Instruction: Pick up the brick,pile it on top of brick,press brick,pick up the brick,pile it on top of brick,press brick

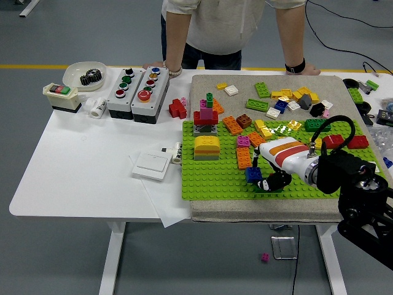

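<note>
The right robot hand [265, 179] is reaching in from the right over the green studded baseplate [209, 178], its white shell with orange and red stripes leading into a black forearm. Its dark fingers [274, 181] are curling down around a blue brick [253, 174], gripping it at the near part of the baseplate. The blue brick is sitting just left of the fingertips, and whether it is touching the plate is hard to tell. Directly beside the blue brick, on its far side, an orange brick [244, 158] is standing with a small pink brick [244, 141] just behind it.

Farther left on the baseplate, a rounded yellow block on a grey base [207, 148] is resting, and behind it a stacked tower of red, magenta and green bricks [206, 117] is rising upright. Loose plastic bricks [285, 101] in many colours are lying scattered on the grey felt mat [202, 86] beyond the plate.

On the white counter [80, 166], to the left, are lying a white flat switch plate [151, 165], two grey push-button boxes [137, 92] and a white dish of black gears [85, 75]. A person [224, 24] is standing at the far side, both hands resting on the counter edge.
</note>
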